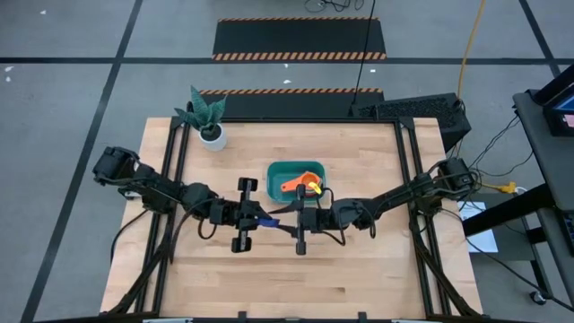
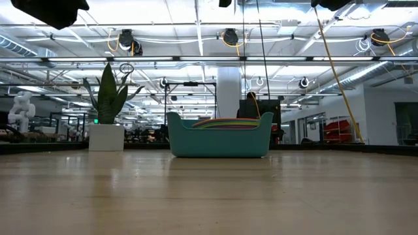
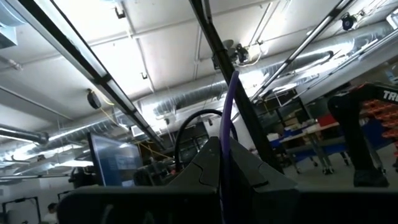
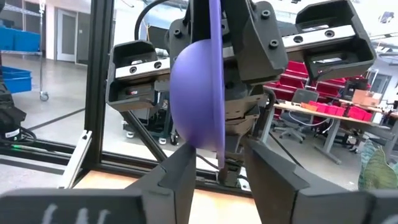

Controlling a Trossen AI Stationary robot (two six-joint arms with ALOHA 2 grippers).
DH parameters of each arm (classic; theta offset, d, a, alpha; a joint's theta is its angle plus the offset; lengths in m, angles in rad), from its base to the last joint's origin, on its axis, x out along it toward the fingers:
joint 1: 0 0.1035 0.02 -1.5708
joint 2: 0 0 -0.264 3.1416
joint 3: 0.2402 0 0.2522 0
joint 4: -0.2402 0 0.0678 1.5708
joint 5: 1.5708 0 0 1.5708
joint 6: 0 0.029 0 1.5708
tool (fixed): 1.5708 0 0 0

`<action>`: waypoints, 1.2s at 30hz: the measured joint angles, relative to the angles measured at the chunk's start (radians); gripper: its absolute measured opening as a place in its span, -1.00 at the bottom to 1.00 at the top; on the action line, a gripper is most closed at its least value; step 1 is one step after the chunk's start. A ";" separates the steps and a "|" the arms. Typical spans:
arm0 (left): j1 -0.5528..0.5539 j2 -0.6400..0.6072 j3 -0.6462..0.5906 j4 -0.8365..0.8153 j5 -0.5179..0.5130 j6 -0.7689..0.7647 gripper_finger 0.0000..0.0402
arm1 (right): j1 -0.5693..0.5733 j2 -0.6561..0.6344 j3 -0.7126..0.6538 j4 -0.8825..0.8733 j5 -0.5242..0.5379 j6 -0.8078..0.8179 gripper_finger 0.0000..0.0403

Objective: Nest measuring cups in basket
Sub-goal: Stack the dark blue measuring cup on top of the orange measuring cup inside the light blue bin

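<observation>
My left gripper [image 1: 262, 215] is shut on a dark blue measuring cup [image 1: 274, 215] above the table's middle, just in front of the teal basket [image 1: 296, 179]. My right gripper [image 1: 291, 215] faces it from the right and is open. In the right wrist view, its fingers [image 4: 180, 171] stand on either side of the cup's thin free edge [image 4: 219, 163] without touching it. The cup's round bowl [image 4: 196, 93] bulges to one side. Orange and yellow cups [image 1: 303, 186] lie in the basket. Dark parts of the grippers show along the top edge of the low view. My left gripper pinches the cup's thin flat part [image 4: 214, 18] between its two fingers [image 4: 252, 37]. The same part shows as a purple strip in the left wrist view [image 3: 227, 124]. The fingers come tilted upward from the table's left. The cup stands on edge, lifted clear of the table.
A small white pot with a green plant [image 1: 212, 135] stands at the far left of the table. It also shows left of the basket [image 2: 219, 140] in the low view [image 2: 106, 137]. Bare wood lies in front of the arms [image 1: 287, 287].
</observation>
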 joint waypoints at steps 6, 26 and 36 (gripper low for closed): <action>0.000 0.000 0.000 0.000 0.000 0.000 -0.96 | 0.001 0.000 0.000 0.000 -0.005 -0.031 -0.70; 0.001 -0.296 -0.012 -0.547 -0.192 -0.129 -0.22 | 0.042 -0.161 0.002 -0.340 0.239 -0.099 -0.99; -0.055 -0.472 -0.012 -0.853 -0.370 -0.139 -0.15 | 0.052 -0.253 0.002 -0.723 0.585 -0.055 -1.00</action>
